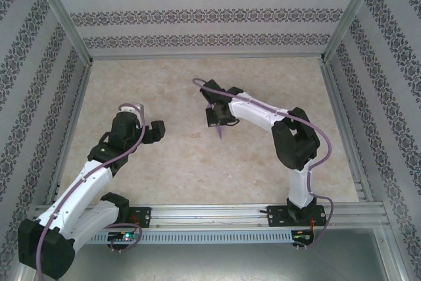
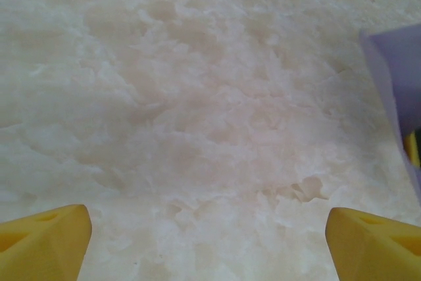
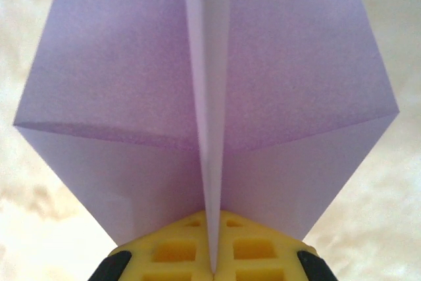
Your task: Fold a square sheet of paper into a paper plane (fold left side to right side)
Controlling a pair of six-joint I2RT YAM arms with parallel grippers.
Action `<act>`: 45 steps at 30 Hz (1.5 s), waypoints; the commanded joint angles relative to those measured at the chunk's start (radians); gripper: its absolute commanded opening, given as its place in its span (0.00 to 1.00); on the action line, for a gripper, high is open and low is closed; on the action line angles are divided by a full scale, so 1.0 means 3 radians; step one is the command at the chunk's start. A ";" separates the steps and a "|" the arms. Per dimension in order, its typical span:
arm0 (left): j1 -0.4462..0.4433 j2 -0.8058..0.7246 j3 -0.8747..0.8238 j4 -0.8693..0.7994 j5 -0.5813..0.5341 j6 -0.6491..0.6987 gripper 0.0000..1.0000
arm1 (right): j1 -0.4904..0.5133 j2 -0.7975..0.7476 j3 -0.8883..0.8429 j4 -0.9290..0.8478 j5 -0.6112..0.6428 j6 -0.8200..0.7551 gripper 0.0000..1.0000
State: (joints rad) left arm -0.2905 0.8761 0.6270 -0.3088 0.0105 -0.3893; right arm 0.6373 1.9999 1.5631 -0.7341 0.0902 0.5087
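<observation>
Starting wide, you have the marbled desk [image 1: 184,162] under both arms. Your right arm [image 1: 263,113] reaches in to mid-desk, and the right hand [image 1: 219,118] is clamped on the paper plane [image 3: 210,97], pinching its centre crease between the yellow fingers [image 3: 177,251]. The plane seems held off the desk, its long axis running straight out from that hand, a wing spread on either side. Your left hand [image 1: 156,131] sits well apart to the left, fingers spread and holding nothing. The plane lies to its right. I judge the next move falls to the right hand, the nearer one.
</observation>
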 commanded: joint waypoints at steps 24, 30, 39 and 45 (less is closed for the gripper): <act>0.0227 0.0399 -0.0093 0.0645 0.0968 0.0040 1.00 | -0.0483 0.1048 0.1073 -0.0574 0.0065 -0.0142 0.07; 0.0235 0.0454 -0.0068 0.0638 0.1003 0.0025 1.00 | -0.0488 0.1098 0.1036 -0.0524 0.0012 -0.0054 0.09; 0.0232 0.0467 -0.0016 0.0590 0.0979 0.0025 1.00 | -0.0483 0.1115 0.0920 -0.0457 0.0020 0.0011 0.30; 0.0242 0.0479 0.0022 0.0535 0.0948 0.0017 1.00 | -0.0488 0.0942 0.0743 -0.0326 0.0032 0.0070 0.36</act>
State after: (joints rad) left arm -0.2333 1.0195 0.6025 -0.1627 0.2920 -0.3740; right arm 0.4988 2.2925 1.8286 -0.8398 0.1047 0.5037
